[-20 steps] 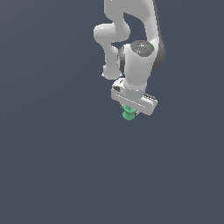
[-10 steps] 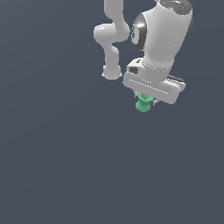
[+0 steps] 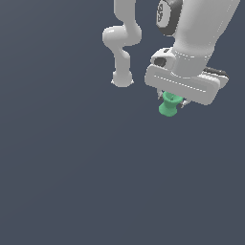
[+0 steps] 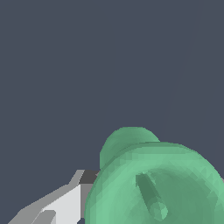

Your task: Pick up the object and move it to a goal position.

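Note:
The object is a small bright green spool [image 3: 168, 105] with a narrow waist. It hangs under my white gripper [image 3: 171, 101], whose jaws are shut on its upper part, well above the dark floor. In the wrist view the green spool [image 4: 153, 183] fills the near part of the picture, with its hollow top and inner pin showing. One grey-white finger [image 4: 65, 203] shows beside it; the other finger is hidden behind the spool.
The arm's white base and lower links [image 3: 122, 52] stand behind the gripper, toward the exterior view's left. The dark grey floor [image 3: 72, 182] stretches flat all around. No goal marker shows.
The gripper, with the green spool in it, has risen and come toward the camera and to the exterior view's right, so it looks larger. The spool stays held.

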You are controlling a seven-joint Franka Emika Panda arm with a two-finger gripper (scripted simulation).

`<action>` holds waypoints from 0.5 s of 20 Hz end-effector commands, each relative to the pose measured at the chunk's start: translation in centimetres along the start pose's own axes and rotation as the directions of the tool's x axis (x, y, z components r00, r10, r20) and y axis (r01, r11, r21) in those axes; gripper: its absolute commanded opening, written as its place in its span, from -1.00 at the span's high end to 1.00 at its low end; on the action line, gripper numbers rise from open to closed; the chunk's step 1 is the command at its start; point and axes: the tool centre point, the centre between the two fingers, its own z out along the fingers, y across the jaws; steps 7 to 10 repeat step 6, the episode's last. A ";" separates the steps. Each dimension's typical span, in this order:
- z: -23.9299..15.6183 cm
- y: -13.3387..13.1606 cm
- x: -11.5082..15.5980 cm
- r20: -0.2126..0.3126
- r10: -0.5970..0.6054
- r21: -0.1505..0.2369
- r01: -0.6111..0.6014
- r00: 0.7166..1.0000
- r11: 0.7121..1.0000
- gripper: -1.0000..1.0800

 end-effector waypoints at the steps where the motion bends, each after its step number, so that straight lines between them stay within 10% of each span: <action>1: -0.6 -0.4 0.0 0.001 0.000 -0.001 0.000 1.000 1.000 1.00; 10: -0.9 -0.6 0.0 0.001 0.000 -0.001 0.000 1.000 1.000 1.00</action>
